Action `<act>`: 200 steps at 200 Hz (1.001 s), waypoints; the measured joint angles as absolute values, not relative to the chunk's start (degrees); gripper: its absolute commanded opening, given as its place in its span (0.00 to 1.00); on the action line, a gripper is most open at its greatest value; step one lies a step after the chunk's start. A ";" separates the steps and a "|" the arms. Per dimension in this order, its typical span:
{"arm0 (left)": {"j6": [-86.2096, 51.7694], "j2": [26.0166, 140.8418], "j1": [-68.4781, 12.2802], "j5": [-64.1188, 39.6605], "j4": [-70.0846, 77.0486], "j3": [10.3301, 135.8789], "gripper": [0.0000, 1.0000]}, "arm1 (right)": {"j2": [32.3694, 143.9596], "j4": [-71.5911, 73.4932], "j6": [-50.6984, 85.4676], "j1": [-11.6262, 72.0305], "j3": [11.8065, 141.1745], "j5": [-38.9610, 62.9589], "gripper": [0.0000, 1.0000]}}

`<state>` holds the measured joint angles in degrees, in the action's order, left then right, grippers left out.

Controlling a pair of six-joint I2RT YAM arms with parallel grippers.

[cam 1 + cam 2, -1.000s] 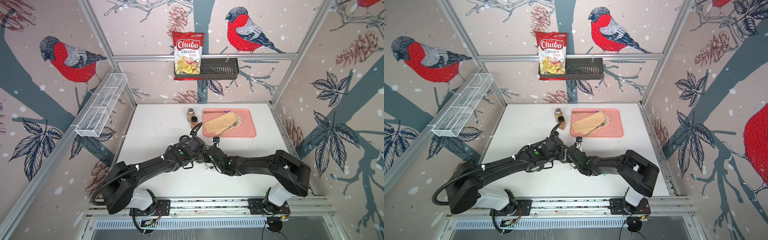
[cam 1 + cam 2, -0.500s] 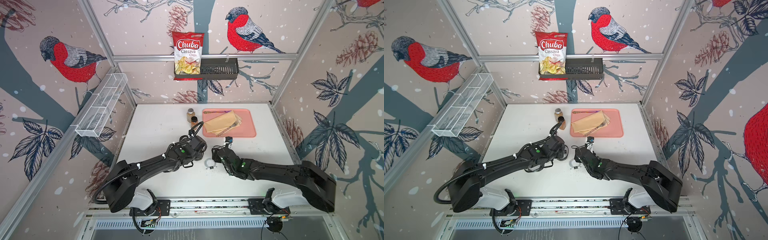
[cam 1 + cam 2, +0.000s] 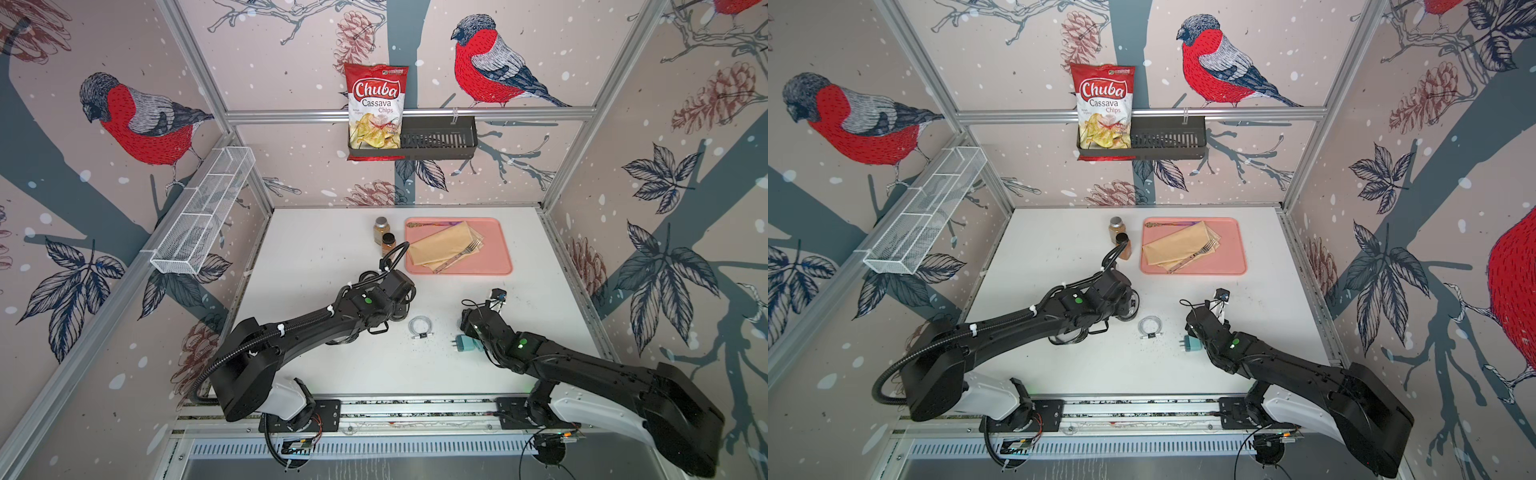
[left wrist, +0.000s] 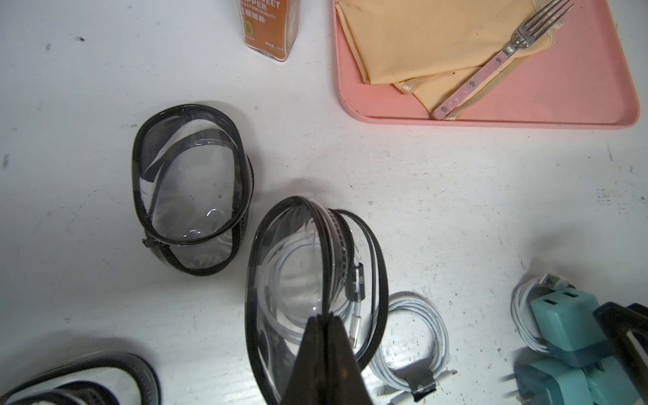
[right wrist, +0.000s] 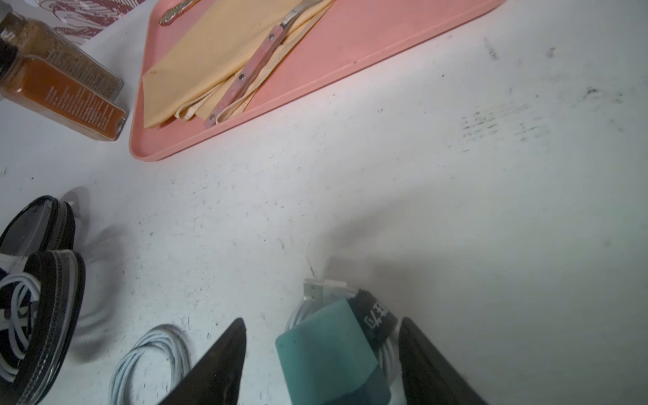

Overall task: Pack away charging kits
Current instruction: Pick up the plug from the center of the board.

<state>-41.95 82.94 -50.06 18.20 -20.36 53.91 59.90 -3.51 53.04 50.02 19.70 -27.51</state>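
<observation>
My left gripper (image 4: 326,317) is shut on the black rim of a clear oval case (image 4: 280,280) that has a coiled white cable inside. An empty case (image 4: 189,186) lies beside it, and part of a third case (image 4: 70,382) shows nearer the arm. A loose coiled cable (image 3: 419,326) (image 3: 1150,326) lies between the arms. My right gripper (image 5: 322,321) is open, its fingers on either side of a teal charger (image 5: 326,350) (image 3: 465,344) that rests on another strapped cable (image 5: 375,315). Nothing is gripped there. A second teal charger (image 4: 547,385) lies against the first.
A pink tray (image 3: 498,257) with a folded cloth and a fork sits at the back right. Two brown spice jars (image 3: 380,228) (image 3: 388,243) stand left of it. A wire basket (image 3: 203,216) hangs on the left wall, and a black rack (image 3: 436,141) holds a chips bag.
My right arm has drawn back to the right, away from the left gripper, and its jaws have opened over the teal charger. The loose cable is now uncovered. The left arm has hardly moved.
</observation>
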 measured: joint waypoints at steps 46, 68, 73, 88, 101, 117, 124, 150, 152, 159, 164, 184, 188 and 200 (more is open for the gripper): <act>-41.93 82.94 -50.06 18.15 -20.34 53.93 0.00 | 65.82 -3.66 53.06 52.51 21.58 -26.39 0.65; -41.58 82.94 -50.06 18.04 -20.34 53.93 0.00 | 69.12 -3.51 53.21 53.84 23.44 -26.33 0.63; -41.58 82.94 -50.06 18.04 -20.34 53.93 0.00 | 69.84 -3.46 53.32 54.06 23.90 -26.33 0.62; -41.58 82.94 -50.06 18.02 -20.32 53.93 0.00 | 72.49 -2.57 53.49 54.54 25.23 -26.17 0.61; -41.58 82.94 -50.06 18.00 -20.32 53.93 0.00 | 74.85 -1.48 53.71 54.61 26.09 -25.47 0.60; -41.58 82.94 -50.06 18.00 -20.32 53.93 0.00 | 77.25 -0.32 53.69 54.63 27.33 -24.91 0.59; -41.58 82.94 -50.06 17.98 -20.32 53.93 0.00 | 78.08 0.19 53.69 54.65 27.90 -24.75 0.59; -41.58 82.94 -50.06 17.85 -20.32 53.93 0.00 | 79.96 0.89 53.45 54.72 29.87 -24.43 0.59; -41.58 82.94 -50.06 17.82 -20.32 53.93 0.00 | 80.03 0.89 53.45 54.72 29.95 -24.43 0.59; -41.58 82.91 -50.06 17.78 -20.32 53.93 0.00 | 80.18 0.89 53.43 54.78 30.13 -24.45 0.59; -41.56 82.91 -50.06 17.76 -20.32 53.93 0.00 | 80.27 0.86 53.41 54.85 30.20 -24.45 0.59; -41.56 82.91 -50.06 17.67 -20.29 53.93 0.00 | 80.55 0.75 52.75 55.61 30.20 -24.47 0.59; -41.54 82.91 -50.06 17.63 -20.27 53.93 0.00 | 80.62 0.73 52.75 55.90 30.20 -24.51 0.59; -41.54 82.91 -50.06 17.56 -20.21 53.93 0.00 | 80.90 0.34 52.75 56.77 30.33 -24.69 0.59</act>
